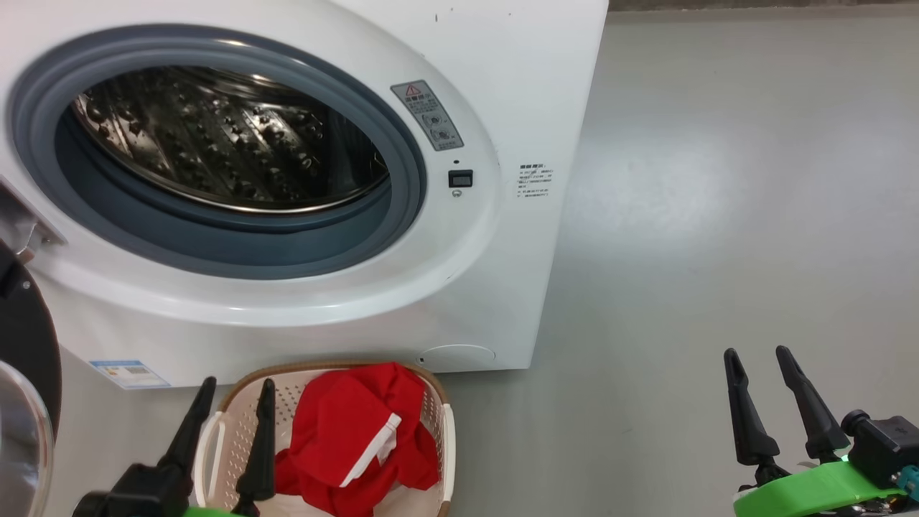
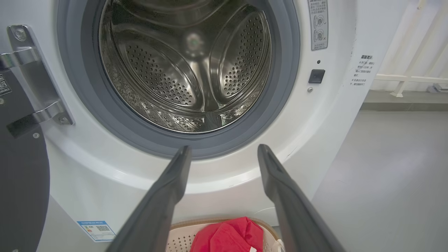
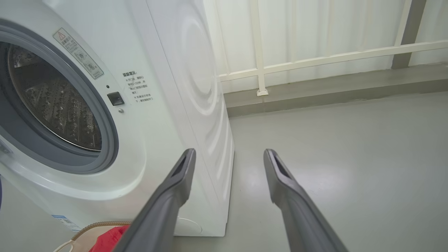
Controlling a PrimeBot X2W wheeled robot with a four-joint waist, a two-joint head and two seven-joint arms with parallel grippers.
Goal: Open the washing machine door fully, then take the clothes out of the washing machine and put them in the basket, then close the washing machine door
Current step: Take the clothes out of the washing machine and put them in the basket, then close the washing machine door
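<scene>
1. The washing machine door [image 1: 25, 345] is swung out to the left of the washing machine [image 1: 517, 86] and hangs on its metal hinge [image 2: 38, 73]. I judge it fully open, which leaves the mouth free for reaching in.
2. The clothes [image 1: 352, 424] are a red bundle with white trim lying inside the basket [image 1: 434, 424]. The basket sits on the floor [image 1: 718, 215] right in front of the washing machine, under the drum mouth. That is probably for a short drop from drum to basket.
3. The drum [image 2: 182, 66] looks bare, with steel and holes and no red inside. The grey gasket [image 1: 409, 179] hides its lower front lip, so a small item there can't be ruled out.
4. The left claw [image 1: 238, 384] has its fingers spread and holds nothing. It hovers over the basket in front of the washing machine, pointing at the mouth. My judgement is that unloading is done and closing the door is left.
5. The right claw [image 1: 757, 353] is also spread wide and empty. It is off to the right of the washing machine over bare floor, well clear of the door's swing.
6. Hidden or cut off:
   - The frame edge crops most of the door, leaving part of the black rim and a sliver of glass. The latch side is out of frame.
   - The near end of the basket is cut off at the bottom edge.
   - The garment count can't be told, as it is one crumpled heap.
   - The label text on the washing machine is too small to read.
</scene>
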